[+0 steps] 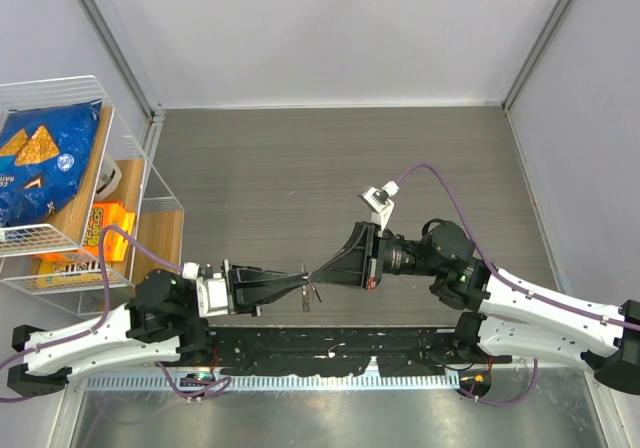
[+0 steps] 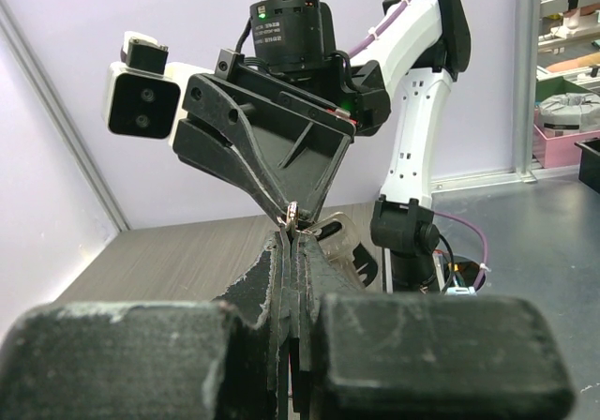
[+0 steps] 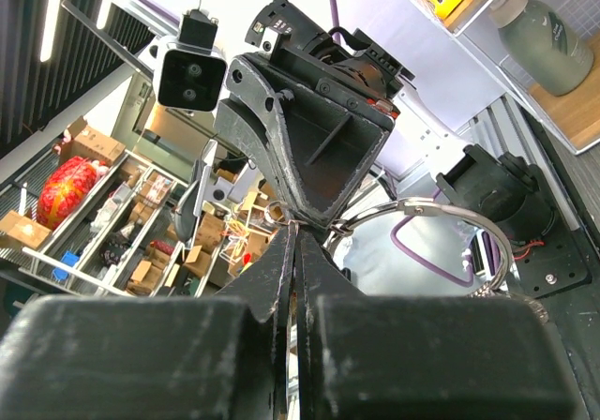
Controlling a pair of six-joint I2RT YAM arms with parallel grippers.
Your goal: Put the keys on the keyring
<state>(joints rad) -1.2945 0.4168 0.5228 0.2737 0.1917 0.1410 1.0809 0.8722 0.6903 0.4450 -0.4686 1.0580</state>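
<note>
Top external, left jaws and right jaws: pressed together.
Key (image 2: 292,216): threading step, probably.
Keyring (image 3: 441,207): next needs fine alignment.

Table (image 1: 300,158): dark grey, fine wood-grain streaks. Left gripper (image 1: 303,281) and right gripper (image 1: 316,275) matt black; arms (image 1: 545,306) white, cables (image 1: 455,194) purple. Keyring (image 3: 448,206) silver; bag (image 1: 40,168) blue, orange triangles.

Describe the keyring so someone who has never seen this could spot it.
Over the dark table, the left gripper and right gripper meet tip to tip. The keyring juts out beside that spot: a thin silver wire loop, the only open hoop among black plastic.
</note>
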